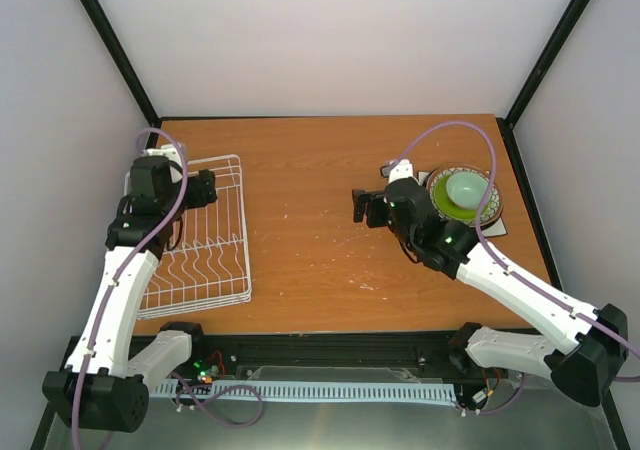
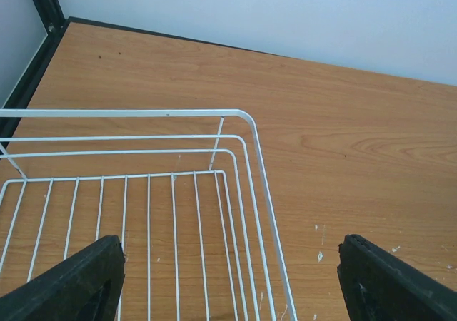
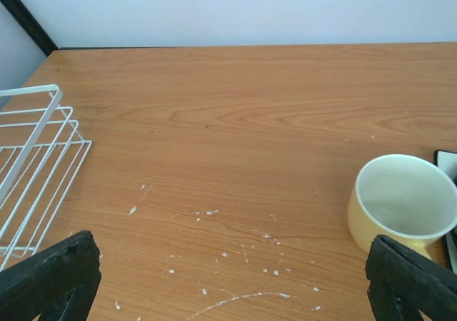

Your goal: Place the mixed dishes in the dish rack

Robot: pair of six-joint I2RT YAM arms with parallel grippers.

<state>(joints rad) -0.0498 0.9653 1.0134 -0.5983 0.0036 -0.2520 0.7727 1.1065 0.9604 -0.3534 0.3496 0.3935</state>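
The white wire dish rack (image 1: pixel 200 240) lies at the left with nothing in it. My left gripper (image 1: pixel 205 188) hangs open over its far right corner (image 2: pixel 246 132), its jaws wide apart (image 2: pixel 232 292). At the right stands a stack: the pale mint bowl (image 1: pixel 466 187) on the lime-green plate (image 1: pixel 447 204), on the patterned plate (image 1: pixel 493 206), on the square white plate (image 1: pixel 497 230). I cannot make out the dark-rimmed cream plate. My right gripper (image 1: pixel 366 207) is open and empty left of the stack. The yellow cup (image 3: pixel 403 203) stands upright by its right finger.
Bare wooden tabletop (image 1: pixel 310 185) with white scuff marks (image 3: pixel 243 253) lies between rack and stack. The rack's corner also shows in the right wrist view (image 3: pixel 36 121). A dark-edged dish edge (image 3: pixel 446 164) shows behind the cup. Black frame posts and white walls enclose the table.
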